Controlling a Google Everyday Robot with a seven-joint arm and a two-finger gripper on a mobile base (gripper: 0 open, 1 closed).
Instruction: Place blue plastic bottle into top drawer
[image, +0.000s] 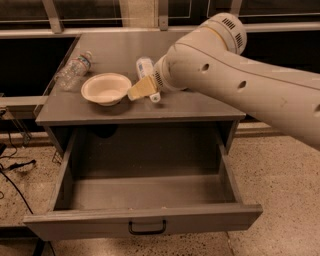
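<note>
The blue plastic bottle (145, 67) lies on the grey cabinet top, whitish with a pale blue label, its white cap (155, 97) pointing to the front. My gripper (142, 89) reaches in from the right on the big white arm and sits over the bottle's front half, at its left side, close to or touching it. The arm hides the bottle's right side. The top drawer (145, 220) is pulled fully open below the cabinet top, with nothing visible inside and a black handle (147, 229) at its front.
A white bowl (106, 88) stands just left of the gripper. A clear water bottle (75, 68) lies near the top's left edge. Cables (15, 170) run over the floor at the left. A window rail runs behind the cabinet.
</note>
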